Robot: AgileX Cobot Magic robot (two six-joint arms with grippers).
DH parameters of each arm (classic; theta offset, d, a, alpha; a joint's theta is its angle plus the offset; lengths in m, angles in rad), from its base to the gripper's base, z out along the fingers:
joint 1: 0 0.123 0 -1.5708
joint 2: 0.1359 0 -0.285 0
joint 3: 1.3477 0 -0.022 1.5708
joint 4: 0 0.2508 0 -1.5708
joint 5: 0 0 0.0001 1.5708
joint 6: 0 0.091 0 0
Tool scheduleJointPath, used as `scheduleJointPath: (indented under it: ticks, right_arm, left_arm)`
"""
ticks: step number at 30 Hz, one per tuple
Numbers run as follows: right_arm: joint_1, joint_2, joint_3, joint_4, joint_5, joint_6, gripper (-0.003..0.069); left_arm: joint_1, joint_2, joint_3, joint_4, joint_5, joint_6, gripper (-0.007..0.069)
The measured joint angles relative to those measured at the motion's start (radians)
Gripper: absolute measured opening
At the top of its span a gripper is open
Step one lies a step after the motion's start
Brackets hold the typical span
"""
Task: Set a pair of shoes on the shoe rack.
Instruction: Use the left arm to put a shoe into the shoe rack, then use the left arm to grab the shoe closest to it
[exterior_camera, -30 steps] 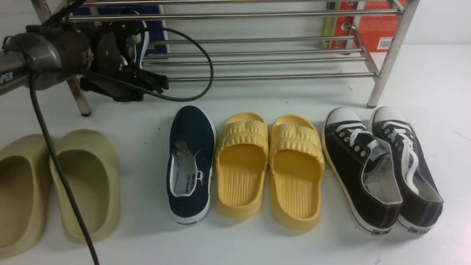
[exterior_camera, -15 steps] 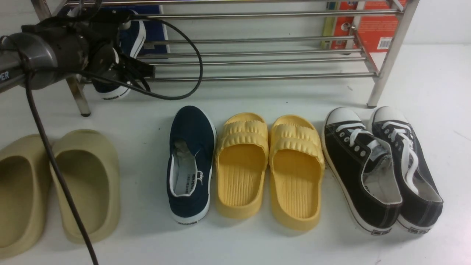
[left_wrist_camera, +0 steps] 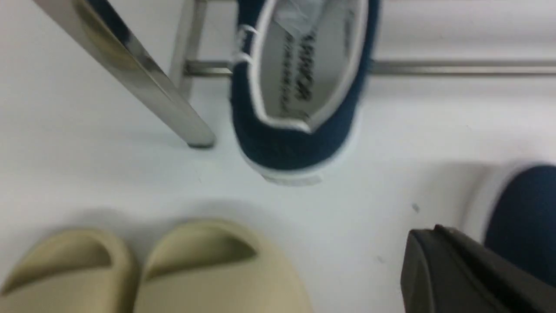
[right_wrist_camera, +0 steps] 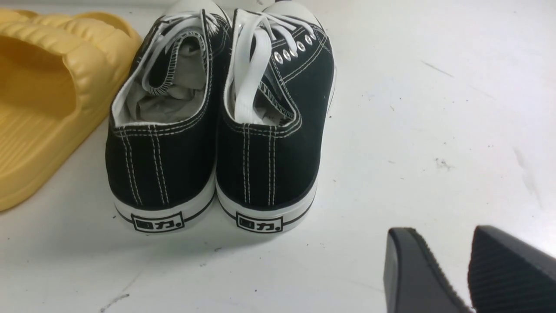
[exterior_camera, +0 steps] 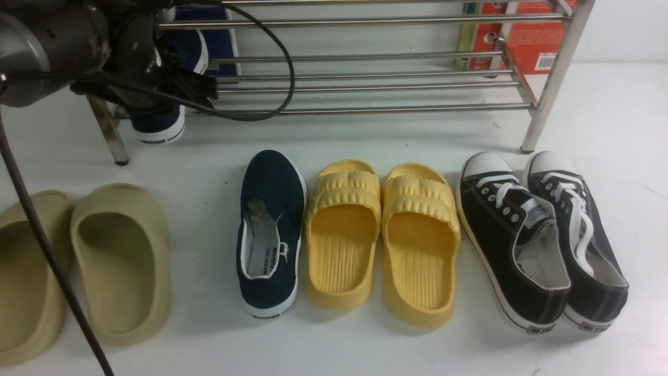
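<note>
Your left tool (exterior_camera: 206,90) was closed, empty, at shoe rack's (exterior_camera: 391,109) left end. First navy slip-on (exterior_camera: 156,122) lay on lowest bars, heel overhanging. Second navy slip-on (exterior_camera: 271,230) sat on surface (exterior_camera: 209,167) beside yellow slide (exterior_camera: 342,235). Right tool (right_wrist_camera: 447,232) had jaws apart, empty.

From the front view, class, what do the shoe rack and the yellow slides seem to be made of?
Shoe rack: probably polished steel; its thin bars gleam and reflect. Yellow slides: likely moulded foam or rubber; matte, one-piece, with ribbed straps.
</note>
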Motion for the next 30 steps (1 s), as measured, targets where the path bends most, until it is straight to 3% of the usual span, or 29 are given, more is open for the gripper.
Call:
scheduleJointPath:
  ticks: [5,12,18,24,27,30]
  right_arm:
    - [0.0,0.0,0.0,0.0,0.0,0.0,0.0239]
    - [0.0,0.0,0.0,0.0,0.0,0.0,0.0239]
    - [0.0,0.0,0.0,0.0,0.0,0.0,0.0239]
    - [0.0,0.0,0.0,0.0,0.0,0.0,0.0239]
    - [0.0,0.0,0.0,0.0,0.0,0.0,0.0239]
    - [0.0,0.0,0.0,0.0,0.0,0.0,0.0239]
  left_arm:
    - [-0.082,-0.117,0.072,-0.143,0.153,0.034,-0.0013]
    - [-0.143,-0.232,0.321,-0.326,0.099,0.045,-0.0013]
    - [-0.168,-0.173,0.384,-0.355,0.026,0.023,0.0007]
    - [-0.167,-0.133,0.384,-0.354,-0.021,0.014,0.0162]
    - [-0.167,-0.104,0.384,-0.345,-0.032,0.01,0.0278]
    - [-0.167,-0.07,0.384,-0.311,-0.066,-0.023,0.0323]
